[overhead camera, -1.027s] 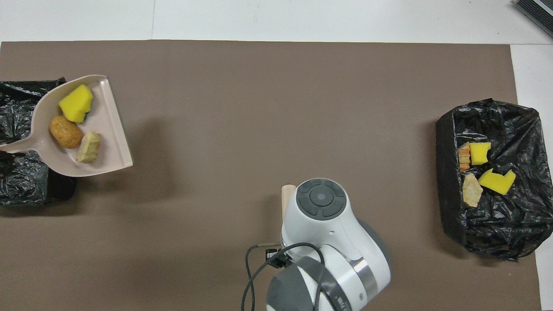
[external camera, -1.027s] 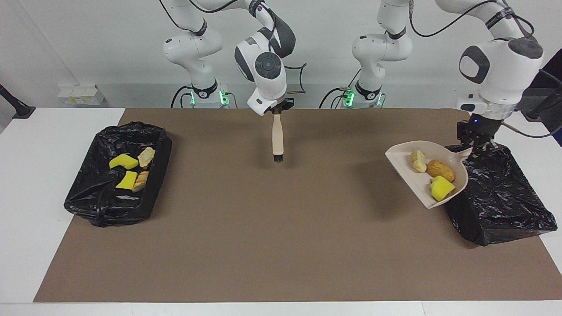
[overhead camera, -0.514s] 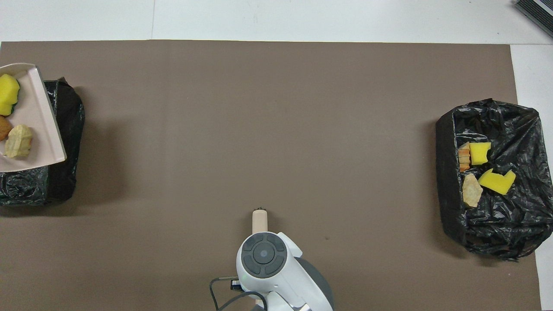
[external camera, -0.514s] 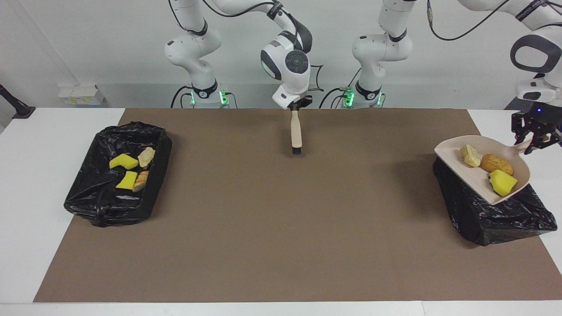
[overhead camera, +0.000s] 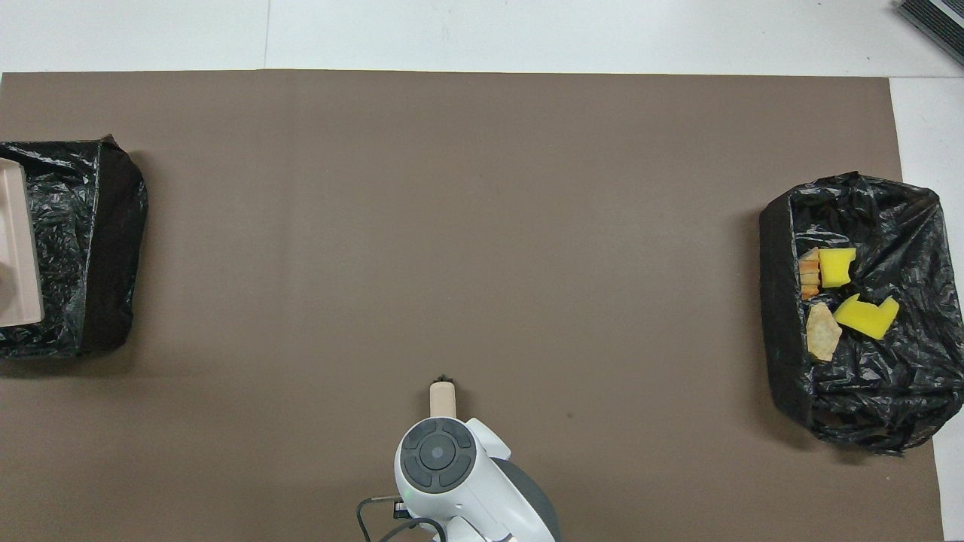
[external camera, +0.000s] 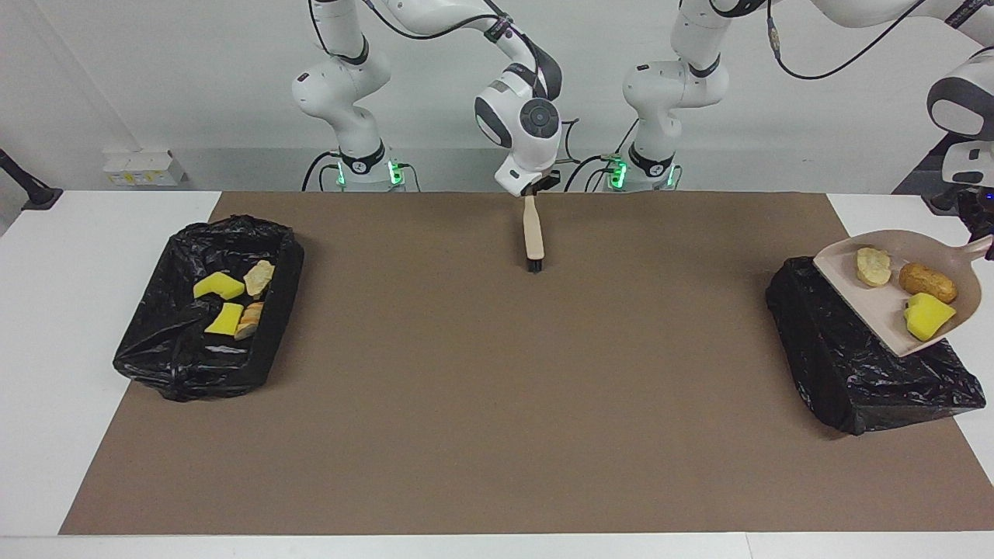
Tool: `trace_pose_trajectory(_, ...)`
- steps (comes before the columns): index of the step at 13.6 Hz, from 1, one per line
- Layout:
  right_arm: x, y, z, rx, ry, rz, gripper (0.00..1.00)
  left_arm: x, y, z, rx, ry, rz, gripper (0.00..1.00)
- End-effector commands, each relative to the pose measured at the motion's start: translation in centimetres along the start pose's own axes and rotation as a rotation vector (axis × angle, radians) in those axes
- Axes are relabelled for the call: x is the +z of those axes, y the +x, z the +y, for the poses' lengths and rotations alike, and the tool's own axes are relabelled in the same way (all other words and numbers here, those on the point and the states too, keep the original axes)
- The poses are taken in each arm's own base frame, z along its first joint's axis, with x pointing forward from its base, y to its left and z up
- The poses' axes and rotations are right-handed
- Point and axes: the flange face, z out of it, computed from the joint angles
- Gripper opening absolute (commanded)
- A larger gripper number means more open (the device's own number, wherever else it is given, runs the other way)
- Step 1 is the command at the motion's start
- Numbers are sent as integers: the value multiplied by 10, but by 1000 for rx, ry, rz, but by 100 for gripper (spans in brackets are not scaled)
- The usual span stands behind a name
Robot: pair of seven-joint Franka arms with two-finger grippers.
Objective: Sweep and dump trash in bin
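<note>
My brown table mat (external camera: 497,404) lies swept bare between two black-lined bins. Over the bin (external camera: 854,373) at the left arm's end I hold the beige dustpan (external camera: 854,299), its handle running up toward the left gripper (external camera: 985,233), which sits at the frame's edge clamped on that handle. The pan's open lip points toward the table's middle, its back wall low over the liner, so the dump will, I judge, turn on tipping it down into the bag below. Three scraps ride in the pan: a pale lump (external camera: 873,266), a brown roll (external camera: 928,282), a yellow sponge piece (external camera: 927,316). The other bin (external camera: 155,357) holds four more scraps (external camera: 233,299). My right gripper (external camera: 533,191) waits over the mat near the bases, closed on the brush (external camera: 533,237), bristles down.
</note>
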Motion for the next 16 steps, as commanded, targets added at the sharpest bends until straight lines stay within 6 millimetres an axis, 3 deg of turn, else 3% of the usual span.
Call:
trace_pose_trajectory(1,-2,-5,3,23,7,-28,33,2,9,-9,49,-18,-105,0)
trace_pose_trajectory(2,-4,-6,2,19,0,-37,99,12,14,-14,74,-34,-145,0)
trace_pose_trajectory(4,-14,1,-1,18,-11,-46,100,18,36,-29,173,-21,-248,0)
trace_pose_trajectory(7,-43,21,10,36,13,-23,100,23,35,-31,197,-25,-293,0)
trace_pose_trajectory(10,-90,57,48,75,65,23,100,4,31,-36,259,-19,-406,0)
trace_pose_trajectory(13,-135,95,102,93,40,112,100,-11,13,-35,241,-5,-440,0)
trace_pose_trajectory(16,-173,127,159,87,-17,217,100,-46,-9,-20,187,6,-435,0)
